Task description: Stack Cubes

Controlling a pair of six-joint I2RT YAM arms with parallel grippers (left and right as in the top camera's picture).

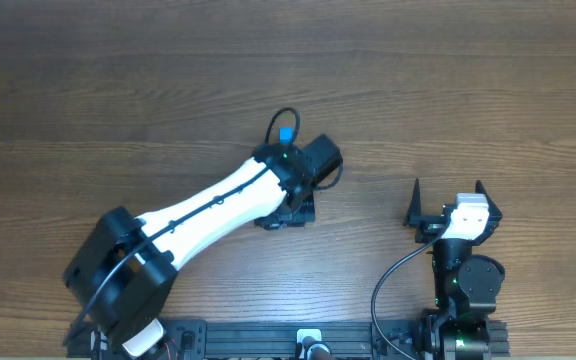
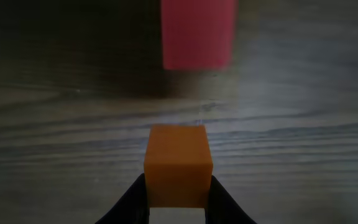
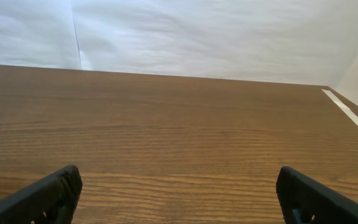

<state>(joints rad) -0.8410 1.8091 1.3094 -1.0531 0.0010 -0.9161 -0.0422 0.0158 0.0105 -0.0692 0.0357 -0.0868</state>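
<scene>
STACK NOT YET BUILT: The left claw [image 2: 178, 190] is clamped on the orange cube [image 2: 178, 163], its two fingers pressed against the cube's opposite sides. The red cube [image 2: 197, 34] stands alone on the worktop [image 1: 118, 80] ahead of it, apart from the orange one, with bare wood between them. Nothing sits on top of either cube. The orange cube is lifted clear of the wood. By the look of things the pick-up is made. The carry to the red cube, the lowering onto it and the release are all left to do.

The left arm [image 1: 218, 205] stretches from its base at the lower left diagonally to the middle of the worktop, wrist bent down over the orange cube. The right arm [image 1: 463, 270] is folded close to its base. The right claw [image 1: 448, 200] sits raised and level, fingers wide apart and holding nothing, facing up the worktop, away from both cubes.
</scene>
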